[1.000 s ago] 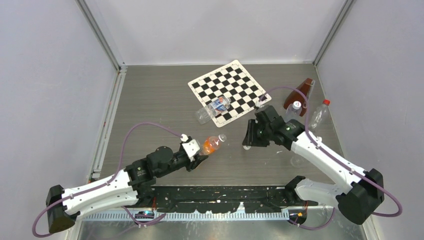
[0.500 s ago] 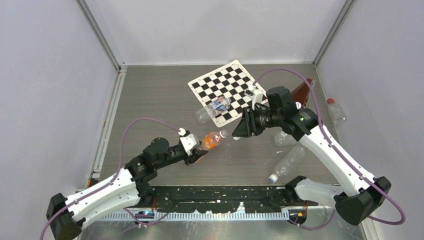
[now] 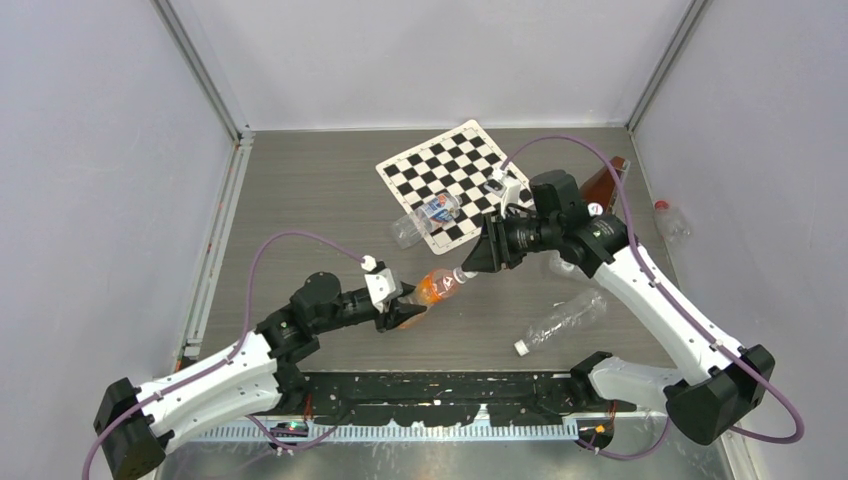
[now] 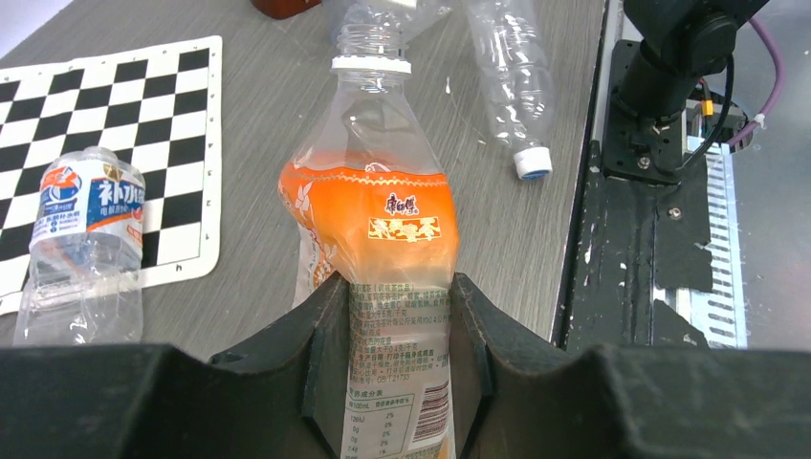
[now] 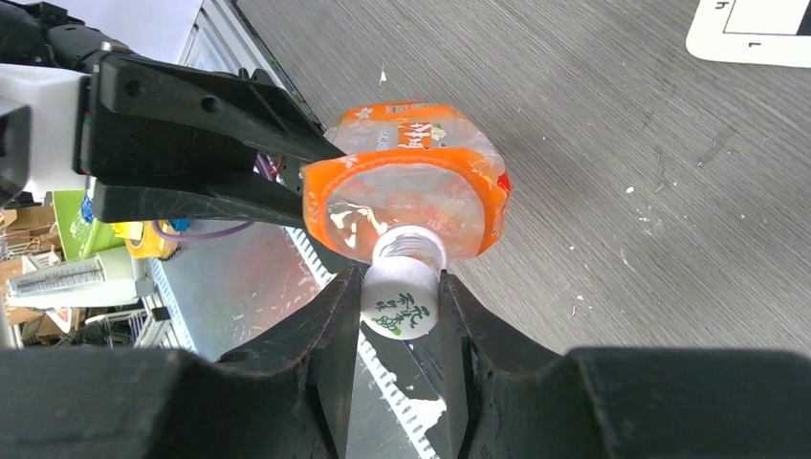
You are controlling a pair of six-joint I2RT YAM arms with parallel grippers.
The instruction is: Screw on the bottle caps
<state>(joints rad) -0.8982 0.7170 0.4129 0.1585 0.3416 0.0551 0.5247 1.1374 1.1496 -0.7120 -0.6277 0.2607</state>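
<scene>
The left gripper (image 4: 397,287) is clamping the lower body of an orange-labelled bottle (image 4: 368,206), aiming its neck toward the right gripper (image 5: 400,285). The right gripper's 2 fingers are pinching a white cap (image 5: 400,301), which is sitting right at the bottle's threaded mouth; whether the 2 are touching is unclear. Off to the side, 1 clear bottle (image 3: 562,318) is lying on the table (image 3: 330,200), wearing a second white cap (image 4: 533,163). A blue-labelled bottle (image 3: 426,216) is resting across the edge of the checkerboard (image 3: 455,170).
</scene>
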